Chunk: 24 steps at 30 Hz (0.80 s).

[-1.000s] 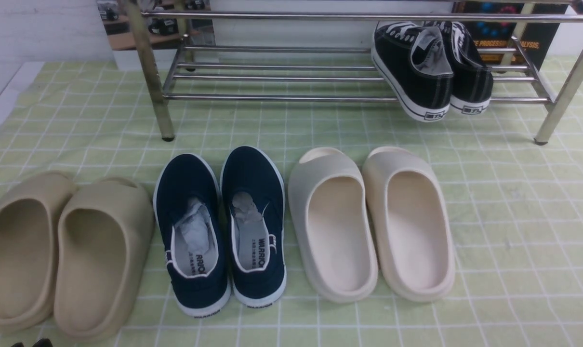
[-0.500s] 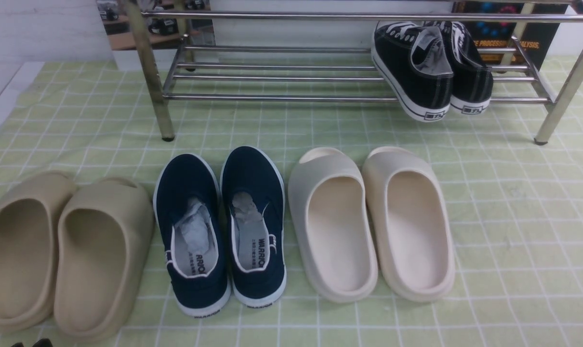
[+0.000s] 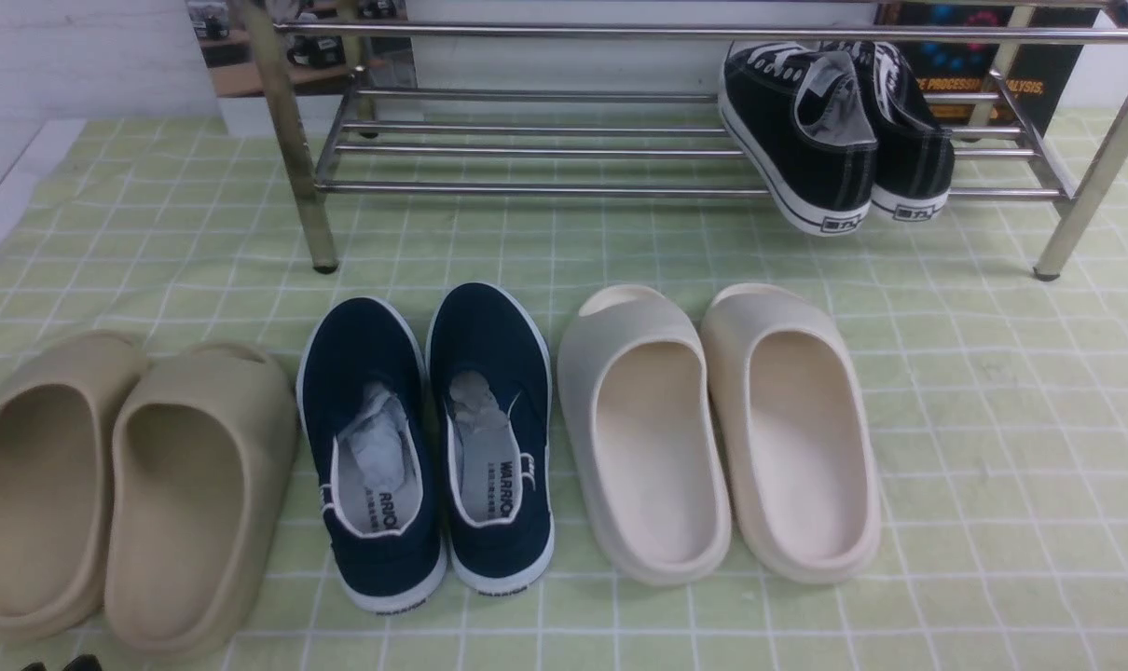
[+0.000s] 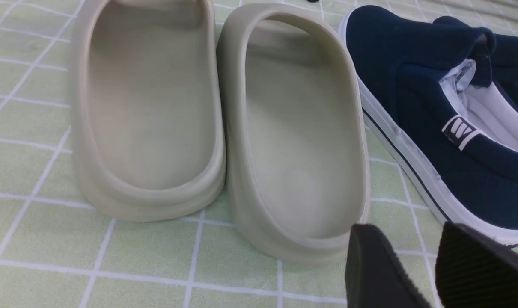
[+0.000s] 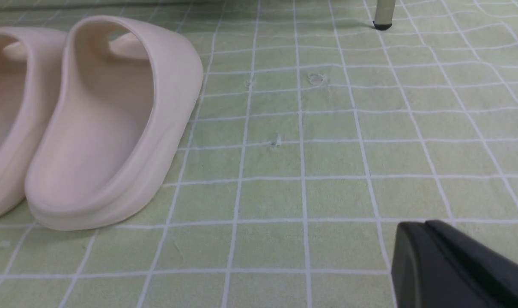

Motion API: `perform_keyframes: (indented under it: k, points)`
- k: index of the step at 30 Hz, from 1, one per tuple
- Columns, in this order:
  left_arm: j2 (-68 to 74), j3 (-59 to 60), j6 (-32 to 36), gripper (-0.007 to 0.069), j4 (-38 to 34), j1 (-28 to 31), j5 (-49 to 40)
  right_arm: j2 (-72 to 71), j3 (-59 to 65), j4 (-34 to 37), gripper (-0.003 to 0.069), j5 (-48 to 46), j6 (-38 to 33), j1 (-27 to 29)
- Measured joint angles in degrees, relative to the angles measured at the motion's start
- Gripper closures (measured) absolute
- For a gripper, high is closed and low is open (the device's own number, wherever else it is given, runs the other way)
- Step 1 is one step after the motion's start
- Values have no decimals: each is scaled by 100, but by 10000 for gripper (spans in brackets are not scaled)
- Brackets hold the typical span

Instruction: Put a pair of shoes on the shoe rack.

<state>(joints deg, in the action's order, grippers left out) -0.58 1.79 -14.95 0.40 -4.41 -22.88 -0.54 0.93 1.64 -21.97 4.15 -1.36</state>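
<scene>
The two black canvas sneakers [image 3: 806,149] with white soles and grey lining sit side by side on the right end of the shiny steel shoe rack [image 3: 545,189], heels toward me and overhanging the front rail. The left one leans. My left gripper [image 4: 406,234] is open and empty, low over the cloth between the heel of a beige slide [image 4: 297,141] and a navy slip-on [image 4: 434,107]; its tips just show at the bottom left of the front view [image 3: 56,665]. My right gripper [image 5: 417,233] is shut and empty over bare cloth, right of a cream slide [image 5: 109,124].
On the green checked cloth [image 3: 993,447] stand, left to right, beige slides [image 3: 126,485], navy slip-ons [image 3: 433,438] and cream slides [image 3: 722,429]. The rack's legs [image 3: 308,214] stand on the cloth; one shows in the right wrist view [image 5: 382,15]. The rack's left rails are bare.
</scene>
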Motion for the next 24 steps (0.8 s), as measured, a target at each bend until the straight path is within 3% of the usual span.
perform_keyframes:
  k: [24]
  points:
    - [0, 0, 0, 386, 0, 0, 0, 0, 0, 0, 593, 0, 0, 0]
